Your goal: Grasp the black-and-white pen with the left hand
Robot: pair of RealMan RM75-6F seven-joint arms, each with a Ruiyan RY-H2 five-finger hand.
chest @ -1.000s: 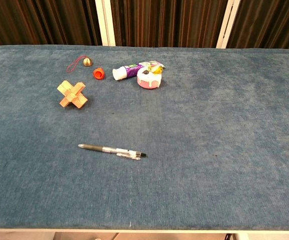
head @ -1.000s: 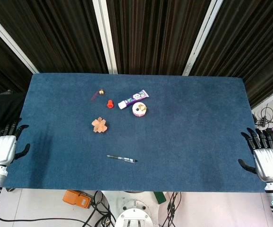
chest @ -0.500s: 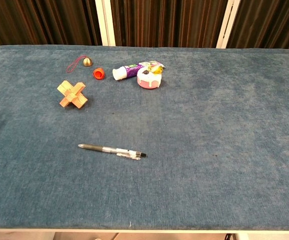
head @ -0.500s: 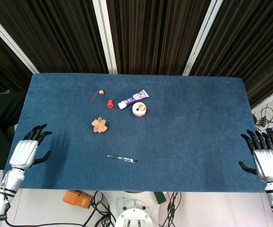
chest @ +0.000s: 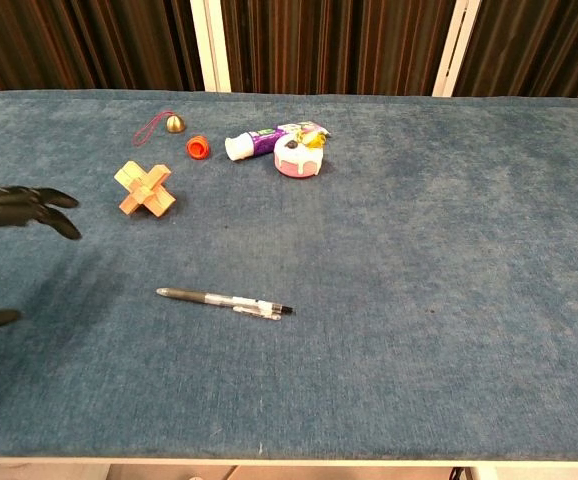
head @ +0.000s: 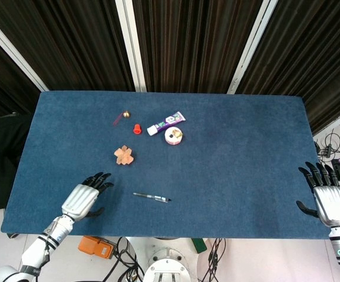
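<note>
The black-and-white pen (head: 151, 197) lies flat on the blue cloth near the table's front edge, also in the chest view (chest: 225, 301), its dark tip pointing right. My left hand (head: 85, 197) hovers over the cloth to the pen's left, fingers spread and empty; in the chest view only the dark fingertips (chest: 29, 208) show at the left border. My right hand (head: 329, 197) stays at the table's right front corner, fingers apart, holding nothing.
A wooden cross puzzle (head: 124, 155) sits behind the pen. Farther back lie a small bell on a red cord (head: 123, 116), an orange cap (head: 137, 128), a purple-and-white tube (head: 166, 123) and a pink round box (head: 173, 136).
My left hand has swept from the table's left edge rightward over the cloth toward the pen and now enters the chest view. The right hand and the pen have stayed put.
</note>
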